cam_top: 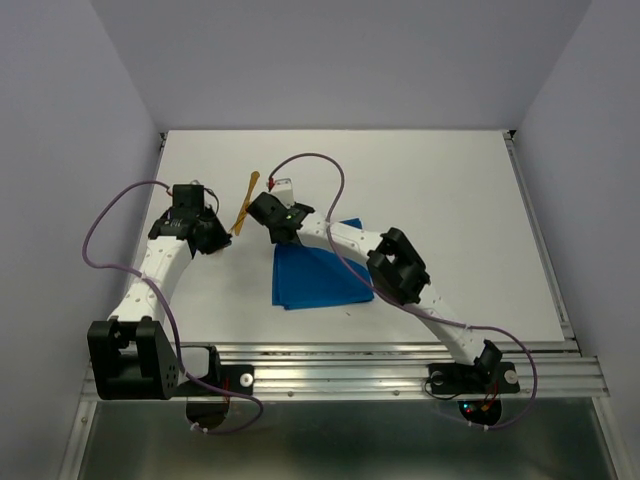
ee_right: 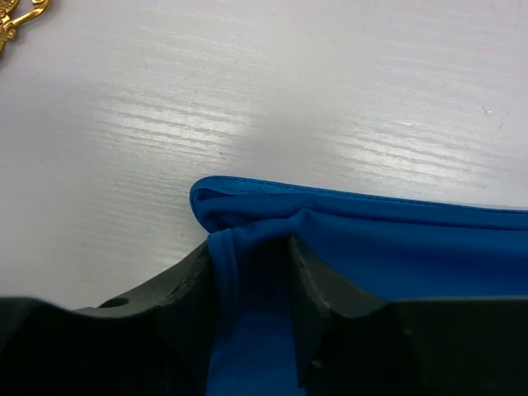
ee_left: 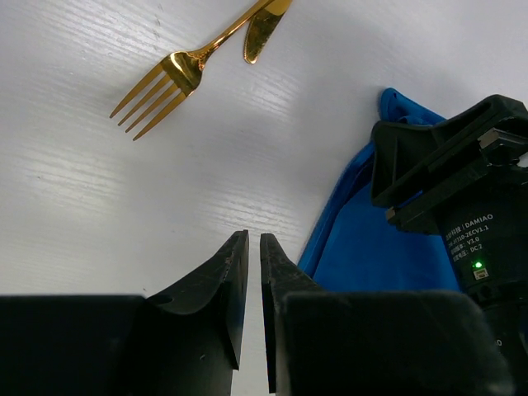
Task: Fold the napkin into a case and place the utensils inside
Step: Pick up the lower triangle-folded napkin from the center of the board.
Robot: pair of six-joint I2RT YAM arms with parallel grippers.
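With the right gripper (ee_right: 256,280) pinching the far-left corner of the napkin (cam_top: 315,278), which lies mid-table, it should carry the fold flat and square, while the left gripper (ee_left: 254,272), nearly closed and empty, waits near the utensils (ee_left: 194,66).

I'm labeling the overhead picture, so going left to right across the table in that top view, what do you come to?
Left gripper → golden utensils → right gripper → blue napkin, which the right arm crosses over.
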